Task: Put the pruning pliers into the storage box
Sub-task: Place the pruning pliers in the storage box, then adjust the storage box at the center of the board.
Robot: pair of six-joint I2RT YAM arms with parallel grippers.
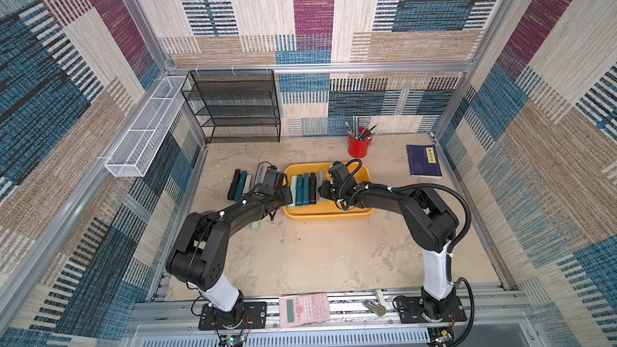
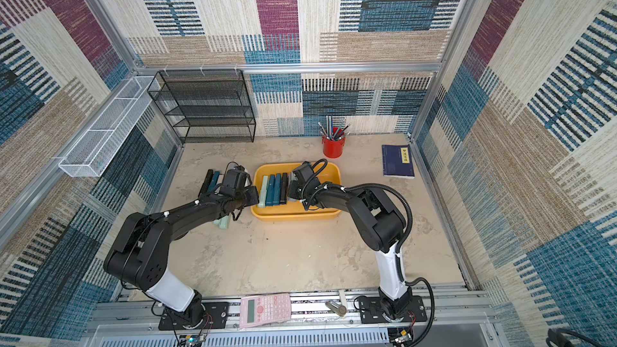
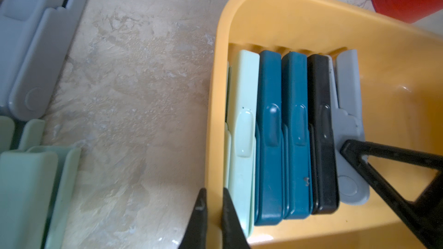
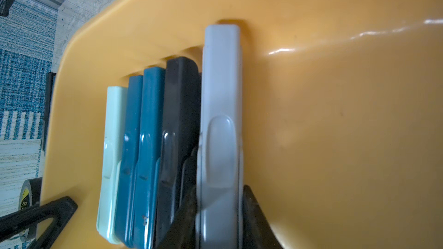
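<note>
The yellow-orange storage box (image 1: 334, 215) (image 2: 293, 216) sits mid-table. Along its left side stand several pruning pliers in a row: mint (image 3: 244, 116), two teal (image 3: 269, 140), black (image 3: 322, 140) and grey (image 4: 221, 92). My right gripper (image 4: 219, 192) (image 1: 322, 191) is opening around the grey pliers, which lean against the black one inside the box. My left gripper (image 3: 213, 192) (image 1: 286, 195) is shut on the box's left rim (image 3: 214, 116). More pliers lie on the table left of the box: black (image 1: 234, 185), teal (image 1: 241, 186), grey (image 3: 36, 56) and mint (image 3: 24, 188), partly under the left arm.
A red cup of pencils (image 1: 359, 146) stands behind the box and a dark blue book (image 1: 423, 161) lies at the far right. The black mesh rack (image 1: 237, 108) and white wire basket (image 1: 147, 128) are at the back left. The pink calculator (image 1: 303, 308) lies on the front rail.
</note>
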